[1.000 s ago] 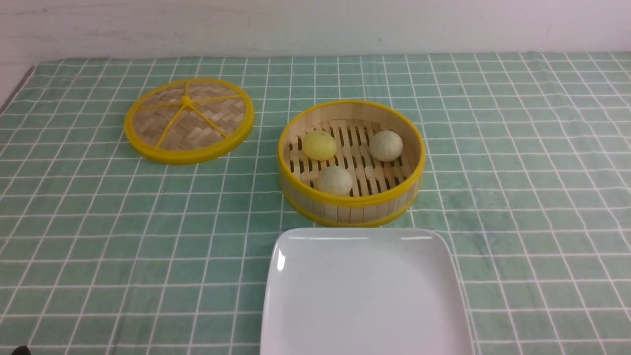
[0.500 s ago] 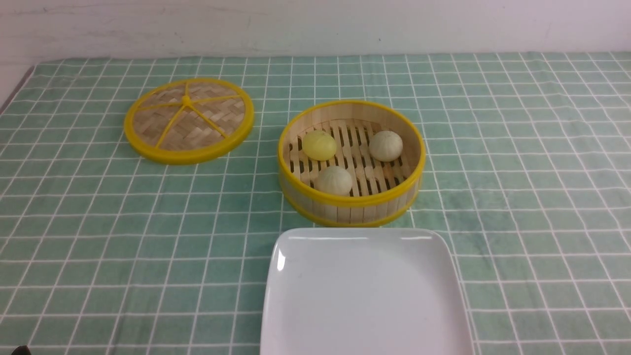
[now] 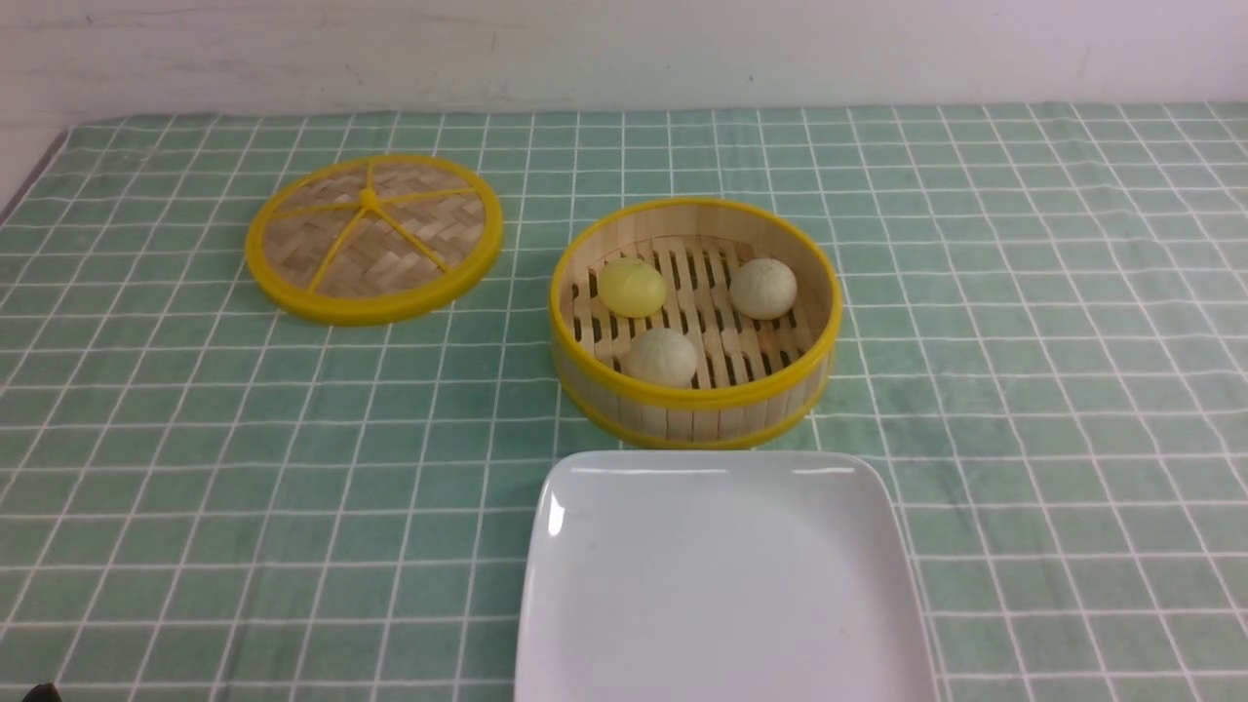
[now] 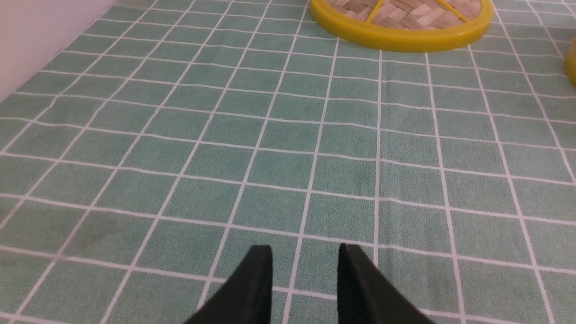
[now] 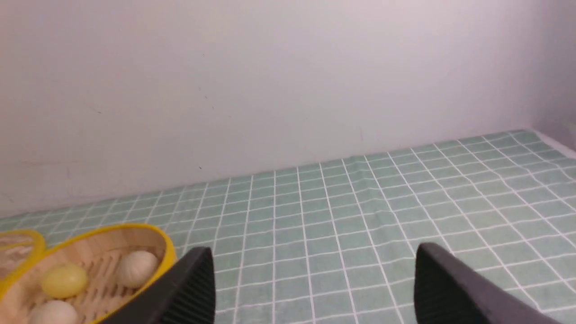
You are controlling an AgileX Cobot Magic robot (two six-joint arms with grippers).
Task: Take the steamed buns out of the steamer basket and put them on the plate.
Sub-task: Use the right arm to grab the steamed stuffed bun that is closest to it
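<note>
The steamer basket [image 3: 694,402] stands mid-table with three steamed buns on its slatted floor: a yellow bun [image 3: 632,287] at back left, a beige bun [image 3: 762,288] at back right, and a beige bun [image 3: 660,356] at the front. The white square plate [image 3: 721,585] lies bare just in front of the basket. Only a dark tip of my left gripper shows in the front view, at the bottom left corner. My right gripper [image 5: 315,256] is wide open and empty, to the right of the basket [image 5: 112,234]; the yellow bun [image 5: 64,279] and a beige bun [image 5: 135,268] show there. My left gripper [image 4: 306,252] is empty with a narrow gap, low over the cloth.
The flat woven lid [image 3: 373,237] lies at the back left and shows in the left wrist view [image 4: 400,27]. A green checked cloth [image 3: 1024,341] covers the table. A white wall [image 3: 624,49] runs behind, and the table's left edge is near the left arm.
</note>
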